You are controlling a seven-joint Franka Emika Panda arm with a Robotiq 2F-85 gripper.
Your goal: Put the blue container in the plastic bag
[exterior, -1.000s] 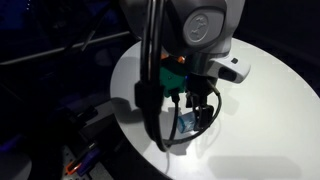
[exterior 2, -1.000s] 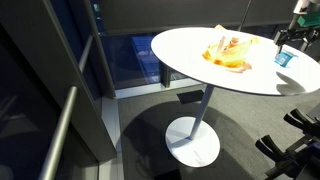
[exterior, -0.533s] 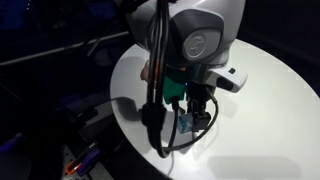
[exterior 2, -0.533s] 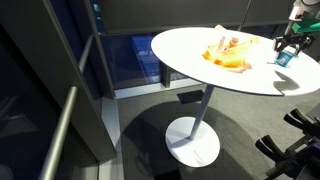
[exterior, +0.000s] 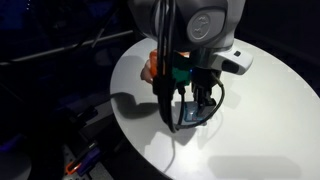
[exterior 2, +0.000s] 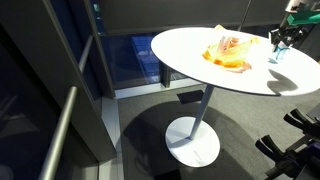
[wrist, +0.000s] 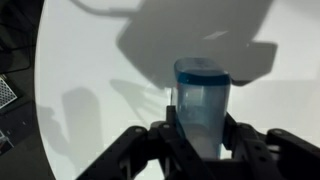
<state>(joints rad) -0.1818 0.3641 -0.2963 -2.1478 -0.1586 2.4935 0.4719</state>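
Note:
The blue container (wrist: 203, 95) is a translucent blue cup standing upright between my fingers in the wrist view. My gripper (wrist: 203, 125) is shut on it, one black finger pressed against each side. In an exterior view the gripper (exterior: 196, 103) hangs over the white round table with the container (exterior: 190, 117) at its tips. In an exterior view the gripper (exterior 2: 279, 40) and container (exterior 2: 276, 50) are at the table's far right. The plastic bag (exterior 2: 230, 52), clear with orange contents, lies mid-table, apart from the gripper. Only an orange part of the bag (exterior: 149, 68) shows behind the arm.
The white round table (exterior 2: 190, 50) stands on a single pedestal with its edge close to the gripper. A dark railing (exterior 2: 60, 130) and window frame are off to the side. Black chair legs (exterior 2: 295, 145) sit on the floor below the table.
The jaws have gone from open around the blue container to shut on it. The gripper with the container has shifted slightly toward the bag.

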